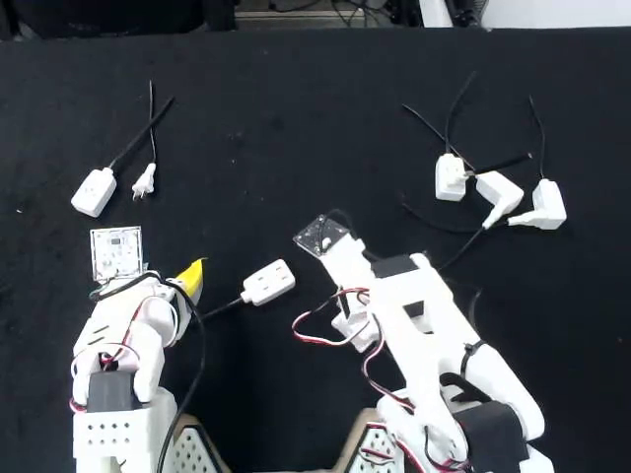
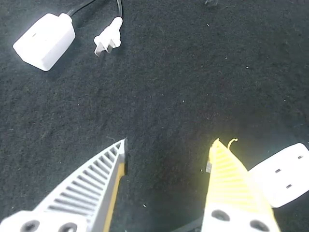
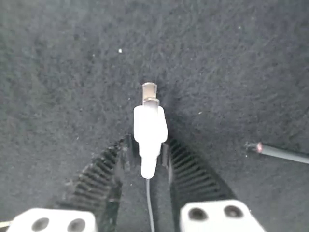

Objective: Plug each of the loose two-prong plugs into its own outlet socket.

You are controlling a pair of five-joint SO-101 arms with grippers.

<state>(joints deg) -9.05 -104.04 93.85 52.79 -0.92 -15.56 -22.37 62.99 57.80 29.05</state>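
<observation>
Right gripper [image 3: 146, 141] clamps a white two-prong plug [image 3: 150, 124], prongs out, near the tabletop [image 1: 296, 118] centre; left gripper [image 2: 169, 145] spread wide — outlet socket [image 1: 268, 282] just beside its yellow finger [image 2: 231, 179], at 3 o'clock; loose plug [image 1: 144, 182] beside second socket [image 1: 95, 191] at tabletop's 10 o'clock.

The surface [image 2: 193, 72] is matt black cloth, finely fuzzy. Between the right jaws, the plug [image 3: 150, 126] is smooth white plastic with shiny metal prongs [image 3: 150, 92]. The left jaws are ribbed matt plastic; just beside them, the outlet socket [image 2: 282, 174] is smooth white plastic.
</observation>
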